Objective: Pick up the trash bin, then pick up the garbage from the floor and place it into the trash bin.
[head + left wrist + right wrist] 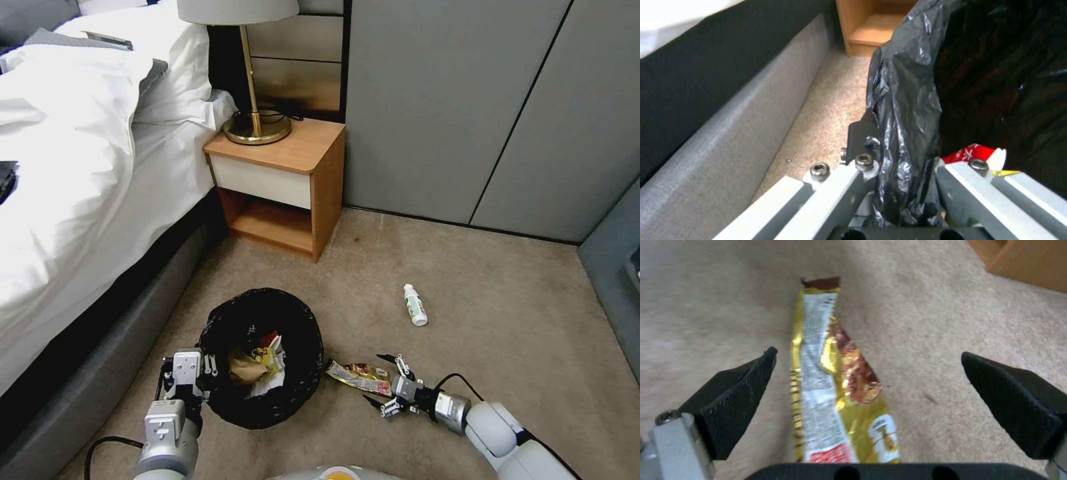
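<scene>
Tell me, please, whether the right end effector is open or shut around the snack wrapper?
Open. The right end effector has its fingers spread on either side of the snack wrapper, which lies flat on the carpet, ungripped.

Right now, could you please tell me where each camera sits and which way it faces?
Head view: high, looking down at carpet; left pincer on trash bin, right pincer open.
Left wrist view: along its fingers clamping the bin's rim.
Right wrist view: down between its fingers at the snack wrapper.
Head and right wrist share that wrapper.

One bin [261, 357], one wrapper [359, 377], one bottle [415, 305]
</scene>
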`<state>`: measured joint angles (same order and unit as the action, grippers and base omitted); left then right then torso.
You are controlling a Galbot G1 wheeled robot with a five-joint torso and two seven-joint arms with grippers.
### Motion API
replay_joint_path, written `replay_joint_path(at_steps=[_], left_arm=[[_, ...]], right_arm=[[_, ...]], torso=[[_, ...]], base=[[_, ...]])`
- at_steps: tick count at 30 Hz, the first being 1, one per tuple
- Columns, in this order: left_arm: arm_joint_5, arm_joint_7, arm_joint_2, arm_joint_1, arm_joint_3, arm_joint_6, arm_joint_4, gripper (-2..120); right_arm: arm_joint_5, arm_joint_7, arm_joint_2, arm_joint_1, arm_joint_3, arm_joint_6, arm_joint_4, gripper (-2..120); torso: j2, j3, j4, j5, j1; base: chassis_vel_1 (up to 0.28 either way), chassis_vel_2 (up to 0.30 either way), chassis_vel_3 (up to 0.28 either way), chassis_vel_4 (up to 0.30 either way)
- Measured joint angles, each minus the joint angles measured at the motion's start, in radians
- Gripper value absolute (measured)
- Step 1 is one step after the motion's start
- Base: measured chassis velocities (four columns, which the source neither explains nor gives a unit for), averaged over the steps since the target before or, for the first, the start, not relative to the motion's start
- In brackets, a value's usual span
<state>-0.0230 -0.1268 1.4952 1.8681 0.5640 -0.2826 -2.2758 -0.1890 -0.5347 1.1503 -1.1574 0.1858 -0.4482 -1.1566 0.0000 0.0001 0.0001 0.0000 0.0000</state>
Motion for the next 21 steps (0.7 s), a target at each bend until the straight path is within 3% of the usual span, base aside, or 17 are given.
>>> replay_joint_path(at_steps=[10,21], left_arm=[[-0.001,-0.001,0.0,0.003,0.003,0.0,0.002,1],[-0.002,-0.001,0.002,0.009,0.0,0.003,0.001,1]], right_arm=[[-0.024,0.019,0.077,0.074,0.012,-0.027,0.151,99],[-0.021,0.012,0.143,0.085,0.02,-0.046,0.268,58]], torso=[[0.0,0.0,0.0,-0.0002,0.0],[0.0,0.0,-0.0001,-0.0002,0.0]], base=[[0.0,0.0,0.0,0.0],[0.0,0.0,0.0,0.0]])
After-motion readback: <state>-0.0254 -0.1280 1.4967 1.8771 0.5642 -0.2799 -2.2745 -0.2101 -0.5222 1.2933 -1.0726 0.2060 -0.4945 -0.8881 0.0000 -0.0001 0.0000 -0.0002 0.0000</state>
